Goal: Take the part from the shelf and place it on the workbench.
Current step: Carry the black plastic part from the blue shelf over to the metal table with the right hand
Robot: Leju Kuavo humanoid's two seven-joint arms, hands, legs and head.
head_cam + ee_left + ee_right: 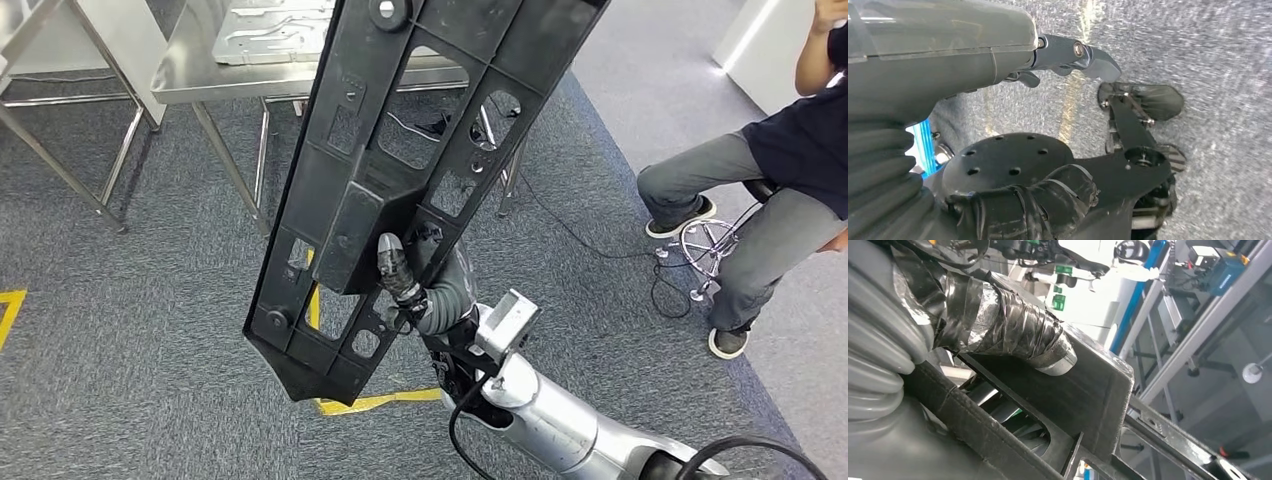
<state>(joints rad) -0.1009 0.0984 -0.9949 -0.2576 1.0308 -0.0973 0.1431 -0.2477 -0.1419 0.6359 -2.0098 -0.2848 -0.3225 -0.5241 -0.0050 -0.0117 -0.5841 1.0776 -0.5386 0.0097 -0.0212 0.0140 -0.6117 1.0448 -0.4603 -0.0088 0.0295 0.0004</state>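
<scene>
Right hand [405, 285]: grips the part [400, 160] near its lower end, taped thumb [1013, 335] pressed on a raised block – other fingers hidden behind it.
Part: long black plastic frame with cut-outs, held upright, top cut off.
Workbench [200, 70]: steel, beyond the part.
Left hand [1068, 55]: hangs over grey carpet – grip unclear.

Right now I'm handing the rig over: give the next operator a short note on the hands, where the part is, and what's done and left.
Right hand: grips the black part near its lower end, thumb over a raised block, fingers behind it. The part is held up in the air, tilted.
Left hand: hangs low over the carpet, holding nothing, fingers apart.
Workbench: steel table ahead, beyond the part's upper end; a metal plate lies on it.
A seated person is to the right.
Done: part in hand, off the shelf.
Left: carry it to the workbench, set it down.
</scene>
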